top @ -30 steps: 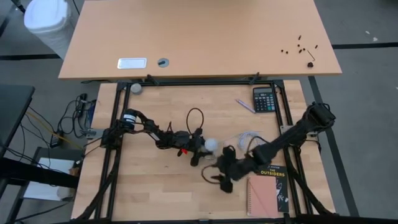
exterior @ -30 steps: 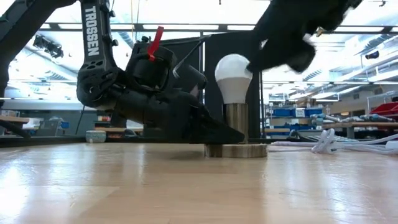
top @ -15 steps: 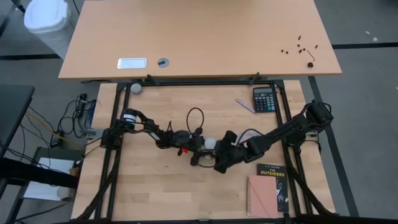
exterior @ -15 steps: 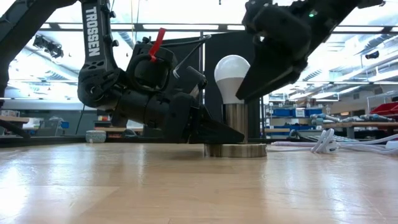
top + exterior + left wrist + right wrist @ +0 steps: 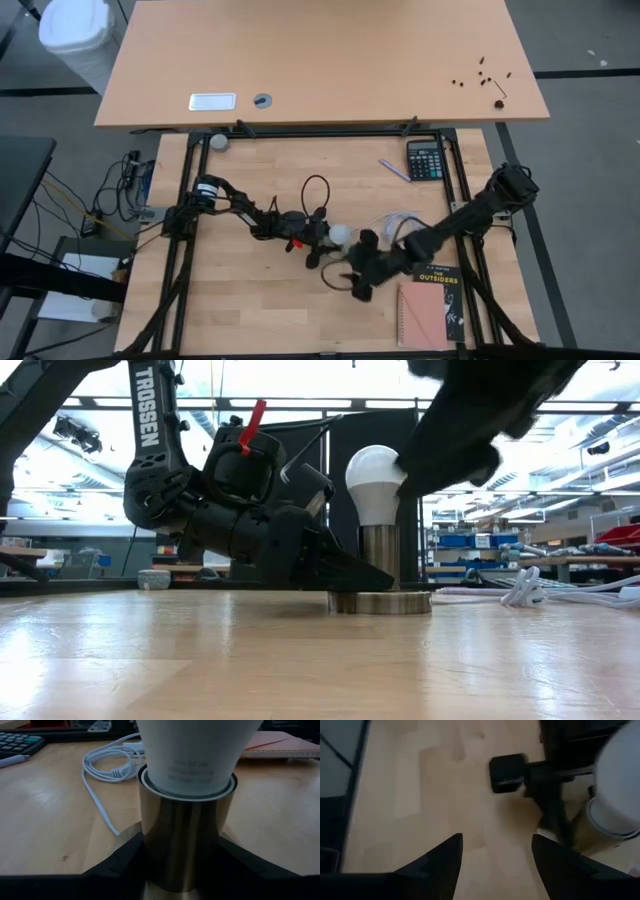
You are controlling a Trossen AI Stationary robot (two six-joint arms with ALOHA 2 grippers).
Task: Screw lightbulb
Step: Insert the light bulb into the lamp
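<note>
The lightbulb (image 5: 376, 482) is seen upright in its socket (image 5: 380, 568) mid-bench; the socket is clamped by the left gripper (image 5: 322, 243) to prevent turning, while the right gripper (image 5: 356, 283) is held open nearby.

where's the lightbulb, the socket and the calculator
lightbulb (image 5: 375, 480), low view, on its white dome.
socket (image 5: 182, 845), left wrist view, on its shiny metal barrel under the bulb.
calculator (image 5: 425, 160), high view, on its key face.
</note>
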